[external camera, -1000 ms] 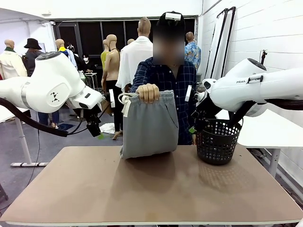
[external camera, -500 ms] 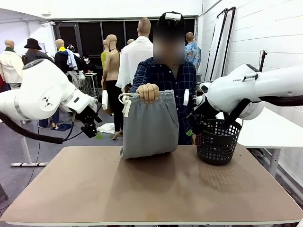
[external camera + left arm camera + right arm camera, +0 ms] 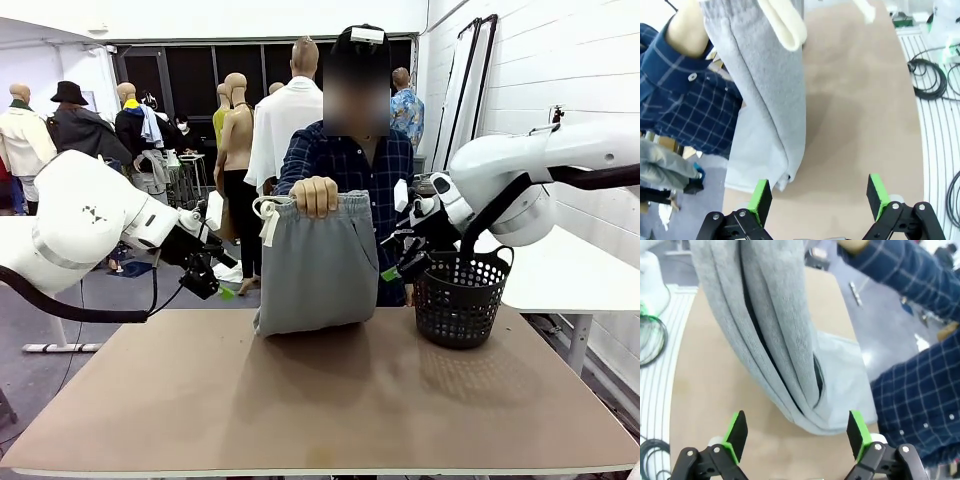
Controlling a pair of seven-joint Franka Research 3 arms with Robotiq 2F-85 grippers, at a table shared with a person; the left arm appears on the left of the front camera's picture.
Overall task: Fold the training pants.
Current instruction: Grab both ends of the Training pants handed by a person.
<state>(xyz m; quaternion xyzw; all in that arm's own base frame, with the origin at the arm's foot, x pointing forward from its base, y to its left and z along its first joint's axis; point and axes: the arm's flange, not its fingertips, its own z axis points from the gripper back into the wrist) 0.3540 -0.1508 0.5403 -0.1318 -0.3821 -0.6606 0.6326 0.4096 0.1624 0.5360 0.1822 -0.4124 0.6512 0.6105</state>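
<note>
Presently your left fingers (image 3: 760, 199) and right fingers (image 3: 736, 434) stand wide open (empty), flanking the training pants (image 3: 315, 265) a hand (image 3: 314, 196) holds.

This is a robotics lab in a large hall: a white left arm (image 3: 85, 215) and right arm (image 3: 520, 170) flank a brown desk (image 3: 300, 400) beside a white block wall (image 3: 560, 70). Grey floor (image 3: 30, 310) surrounds it. Black cables (image 3: 927, 77) lie coiled beside the desk, and another white desk (image 3: 580, 275) stands nearby.

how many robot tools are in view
2: the left tool hangs left of the training pants, the right tool right of them, by the black basket.
</note>
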